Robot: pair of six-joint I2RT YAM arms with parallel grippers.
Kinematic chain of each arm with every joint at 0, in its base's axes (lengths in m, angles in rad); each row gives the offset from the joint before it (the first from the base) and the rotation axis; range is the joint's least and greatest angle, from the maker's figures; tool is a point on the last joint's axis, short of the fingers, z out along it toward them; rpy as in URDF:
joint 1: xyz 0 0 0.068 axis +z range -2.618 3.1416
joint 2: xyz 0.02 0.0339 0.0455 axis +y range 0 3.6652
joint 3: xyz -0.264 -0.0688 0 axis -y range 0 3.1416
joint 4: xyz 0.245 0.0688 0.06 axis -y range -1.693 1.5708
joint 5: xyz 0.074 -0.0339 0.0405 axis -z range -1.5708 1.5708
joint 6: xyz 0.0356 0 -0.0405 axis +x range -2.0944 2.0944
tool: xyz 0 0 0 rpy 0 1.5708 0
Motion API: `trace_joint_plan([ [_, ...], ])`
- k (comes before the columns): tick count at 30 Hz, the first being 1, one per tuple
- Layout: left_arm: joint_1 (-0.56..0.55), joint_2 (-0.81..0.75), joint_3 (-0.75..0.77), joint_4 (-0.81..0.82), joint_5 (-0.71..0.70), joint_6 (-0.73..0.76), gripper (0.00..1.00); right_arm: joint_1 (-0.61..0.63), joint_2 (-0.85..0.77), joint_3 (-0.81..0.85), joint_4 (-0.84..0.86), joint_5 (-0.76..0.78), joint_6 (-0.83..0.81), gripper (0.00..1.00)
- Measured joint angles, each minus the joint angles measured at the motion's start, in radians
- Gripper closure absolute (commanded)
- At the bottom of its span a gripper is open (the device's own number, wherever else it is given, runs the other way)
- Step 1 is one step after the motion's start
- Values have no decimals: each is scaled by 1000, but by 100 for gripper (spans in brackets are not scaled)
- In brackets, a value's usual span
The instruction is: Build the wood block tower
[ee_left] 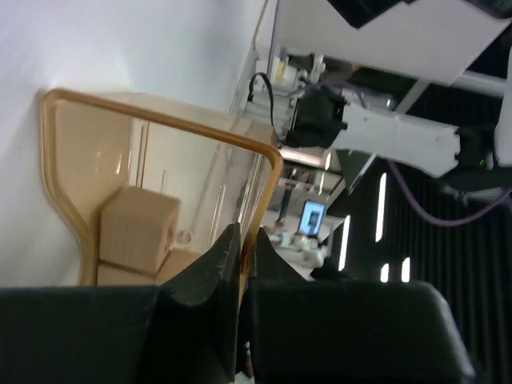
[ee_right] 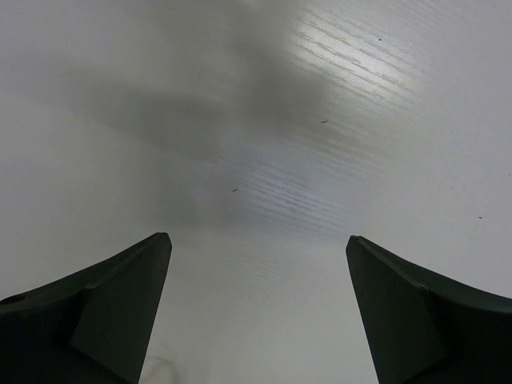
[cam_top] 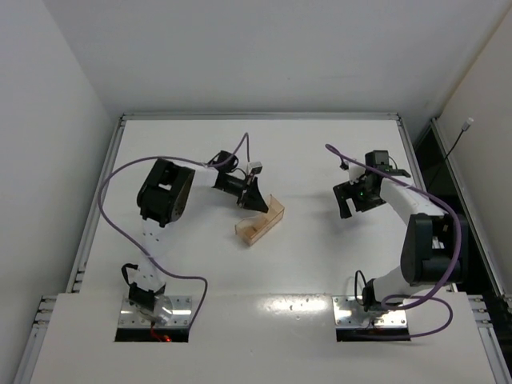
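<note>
My left gripper (ee_left: 245,245) is pinched shut on the wall of the tray (ee_left: 160,120), the blocks (ee_left: 140,230) lie inside at its corner, my right gripper (ee_right: 258,240) hangs wide and empty over the table (ee_right: 336,120), so I judge I must first tip them out.

This is a robotics lab test cell: a white table (cam_top: 320,264) is boxed in by plain white panels (cam_top: 240,48) rising from its left, far and right edges, with a metal rail (cam_top: 264,117) along its far edge. Two robot arms, the left arm (cam_top: 164,192) and the right arm (cam_top: 424,248), stand on metal plates (cam_top: 156,308) at the table's near edge, trailing purple cables (cam_top: 108,200). Beyond the table, the left wrist view shows a dark room with strip lights (ee_left: 382,196) and a lit screen (ee_left: 312,216).
</note>
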Motion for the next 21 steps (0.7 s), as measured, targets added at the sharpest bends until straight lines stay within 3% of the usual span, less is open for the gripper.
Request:
trace_joint_plan([
  [3, 4, -73, -75, 104, -84, -160, 100, 3, 0, 0, 0, 11, 2, 12],
  [8, 12, -196, -60, 74, -327, -227, 100, 6, 0, 0, 3, 19, 6, 12],
  [12, 29, -272, -170, 180, -356, -401, 100, 6, 0, 0, 11, 19, 12, 12],
  [17, 33, -290, -424, 517, -315, -786, 100, 6, 0, 0, 19, 19, 13, 12],
  [21, 20, -262, -504, 823, -283, -1086, 100, 6, -1, 0, 19, 19, 13, 12],
])
